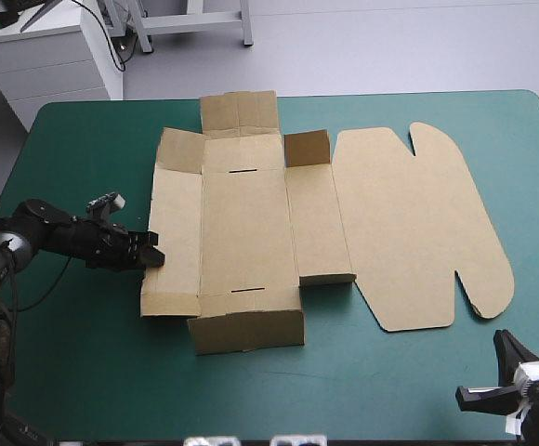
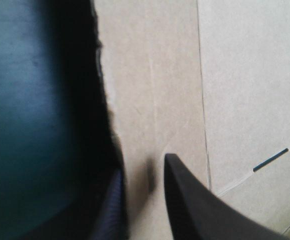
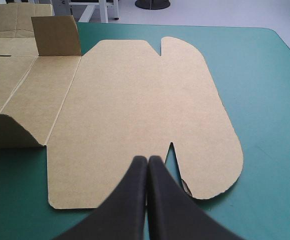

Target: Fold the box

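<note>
The brown box (image 1: 246,232) lies mostly flat at mid-table. Its near wall (image 1: 246,333) and far wall (image 1: 240,113) are raised, a small flap (image 1: 307,149) stands upright, and the rounded lid (image 1: 418,223) lies flat to the right. My left gripper (image 1: 151,254) is at the outer edge of the left side panel (image 1: 172,242). In the left wrist view its fingers (image 2: 185,205) are partly open with the panel's edge (image 2: 145,150) between them. My right gripper (image 1: 499,339) is shut and holds nothing. It sits just short of the lid's near edge (image 3: 135,195), pointing at the lid's notch.
Teal-green cover (image 1: 390,381) shows in front of the box and on both sides. My right arm sits by the table's near right corner. My left arm lies low along the table's left side.
</note>
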### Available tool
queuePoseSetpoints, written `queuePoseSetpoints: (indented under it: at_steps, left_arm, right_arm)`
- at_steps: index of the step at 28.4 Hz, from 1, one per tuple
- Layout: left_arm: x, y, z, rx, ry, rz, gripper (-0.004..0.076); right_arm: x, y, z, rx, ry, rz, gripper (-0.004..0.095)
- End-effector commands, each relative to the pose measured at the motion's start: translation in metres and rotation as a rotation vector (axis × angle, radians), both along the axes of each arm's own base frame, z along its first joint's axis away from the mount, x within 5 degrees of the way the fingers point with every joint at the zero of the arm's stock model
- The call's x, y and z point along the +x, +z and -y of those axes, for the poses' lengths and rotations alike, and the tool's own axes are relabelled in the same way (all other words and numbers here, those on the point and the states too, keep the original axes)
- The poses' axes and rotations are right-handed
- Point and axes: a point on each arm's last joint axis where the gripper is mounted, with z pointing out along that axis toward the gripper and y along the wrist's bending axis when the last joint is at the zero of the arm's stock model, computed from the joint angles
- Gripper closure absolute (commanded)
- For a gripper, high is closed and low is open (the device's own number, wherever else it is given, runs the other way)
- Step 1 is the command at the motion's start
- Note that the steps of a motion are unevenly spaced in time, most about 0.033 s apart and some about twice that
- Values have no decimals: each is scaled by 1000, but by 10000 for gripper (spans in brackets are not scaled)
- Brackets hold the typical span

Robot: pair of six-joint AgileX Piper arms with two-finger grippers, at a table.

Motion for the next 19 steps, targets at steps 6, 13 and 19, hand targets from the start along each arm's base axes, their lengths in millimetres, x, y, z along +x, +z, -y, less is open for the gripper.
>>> queuePoseSetpoints:
  at_steps: [6, 13, 19]
  left_arm:
    - [1, 19, 5, -44, 23, 52, 120]
    - [3, 13, 15, -76, 66, -29, 120]
    - [7, 0, 38, -111, 29, -88, 121]
  right_arm:
    - [-5, 14, 0, 2, -13, 120, 927]
    - [-5, 14, 0, 2, -13, 120, 927]
    - [-5, 14, 0, 2, -13, 120, 927]
